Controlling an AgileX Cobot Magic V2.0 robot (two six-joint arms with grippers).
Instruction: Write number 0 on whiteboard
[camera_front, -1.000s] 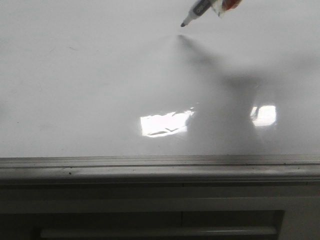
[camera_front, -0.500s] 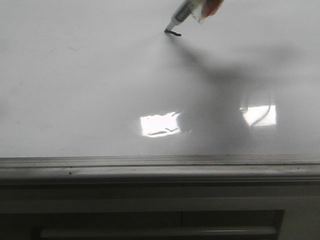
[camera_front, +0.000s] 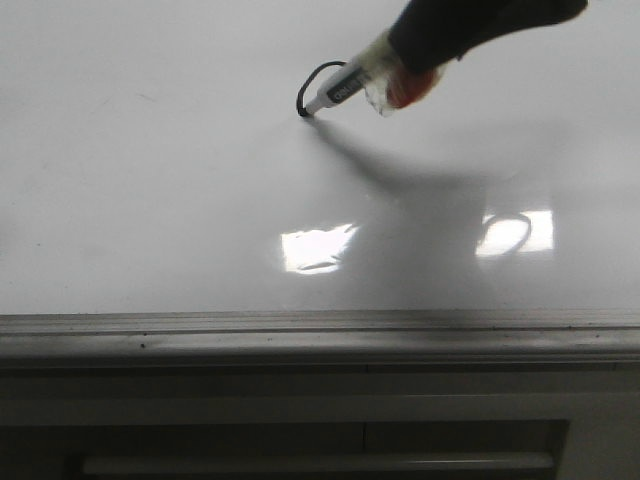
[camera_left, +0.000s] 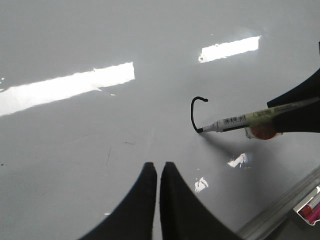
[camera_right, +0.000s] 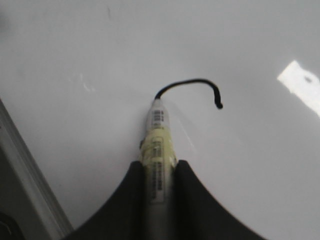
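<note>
Right gripper (camera_right: 159, 172) has its fingers clamped on the marker (camera_front: 335, 93), tip down on the whiteboard (camera_front: 150, 180) toward its far edge. The number 0 (camera_left: 195, 112) is only a hooked arc so far; next it needs curving round to close. Left gripper (camera_left: 158, 172) idles, fingers nearly together.

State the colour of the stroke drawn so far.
Black stroke on the whiteboard; clearest in the right wrist view.

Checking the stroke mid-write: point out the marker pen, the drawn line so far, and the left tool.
marker pen (camera_left: 240, 121), left wrist view, on its labelled barrel.
drawn line (camera_right: 192, 81), right wrist view, on the middle of the black curve.
left tool (camera_left: 159, 172), left wrist view, between its closed dark fingertips.
</note>
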